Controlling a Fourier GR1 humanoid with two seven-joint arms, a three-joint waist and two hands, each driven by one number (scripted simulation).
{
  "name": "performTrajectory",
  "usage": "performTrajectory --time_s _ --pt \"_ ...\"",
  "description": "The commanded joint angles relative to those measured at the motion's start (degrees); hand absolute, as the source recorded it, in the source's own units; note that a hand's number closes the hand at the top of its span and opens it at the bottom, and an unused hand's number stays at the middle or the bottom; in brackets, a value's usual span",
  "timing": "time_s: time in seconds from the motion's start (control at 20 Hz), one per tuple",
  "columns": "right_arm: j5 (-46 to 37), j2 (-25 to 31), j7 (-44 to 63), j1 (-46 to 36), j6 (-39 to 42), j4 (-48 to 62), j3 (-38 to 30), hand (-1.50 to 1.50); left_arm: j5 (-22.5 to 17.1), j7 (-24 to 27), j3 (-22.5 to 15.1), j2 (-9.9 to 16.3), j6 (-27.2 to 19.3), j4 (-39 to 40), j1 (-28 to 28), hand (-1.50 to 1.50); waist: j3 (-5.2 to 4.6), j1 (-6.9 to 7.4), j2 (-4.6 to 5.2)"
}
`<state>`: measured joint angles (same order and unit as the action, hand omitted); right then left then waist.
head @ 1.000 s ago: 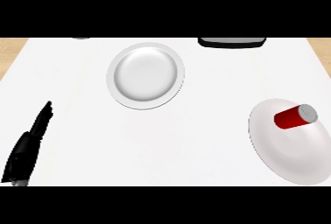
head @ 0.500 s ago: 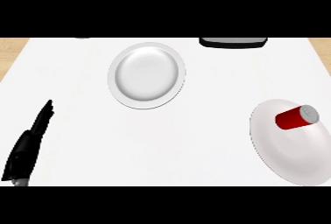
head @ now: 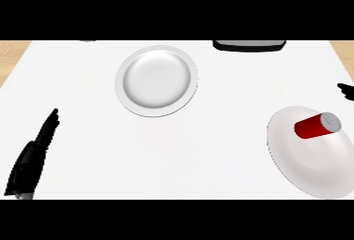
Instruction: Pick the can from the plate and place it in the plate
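Two hands frame your choice: the red cylindrical can (head: pixel 317 125) stands upright on the white round plate (head: pixel 311 164), just below your barely visible right hand (head: pixel 346 91), fingers unreadable, far right of the open, empty left hand (head: pixel 33 159).

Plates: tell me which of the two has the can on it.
The plate at the right, near the counter's front edge, carries the red can, which stands upright. The other plate, farther back and left, holds nothing.
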<state>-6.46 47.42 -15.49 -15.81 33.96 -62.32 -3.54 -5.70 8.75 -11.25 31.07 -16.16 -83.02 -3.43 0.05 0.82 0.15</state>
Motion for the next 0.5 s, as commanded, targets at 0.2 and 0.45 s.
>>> performTrajectory --time_s 0.2,0.45 --pt "-7.6 -4.0 -3.5 -5.9 2.6 7.4 1.9 -1.5 1.6 1.3 4.9 -0.4 4.4 0.9 -1.4 0.0 -0.03 -0.18 -0.07" --pt "-12.9 -6.8 -5.5 -6.0 -0.1 10.0 3.1 -1.5 4.3 -4.0 4.6 -1.6 3.6 -6.9 -3.0 0.0 0.01 0.11 -0.09"
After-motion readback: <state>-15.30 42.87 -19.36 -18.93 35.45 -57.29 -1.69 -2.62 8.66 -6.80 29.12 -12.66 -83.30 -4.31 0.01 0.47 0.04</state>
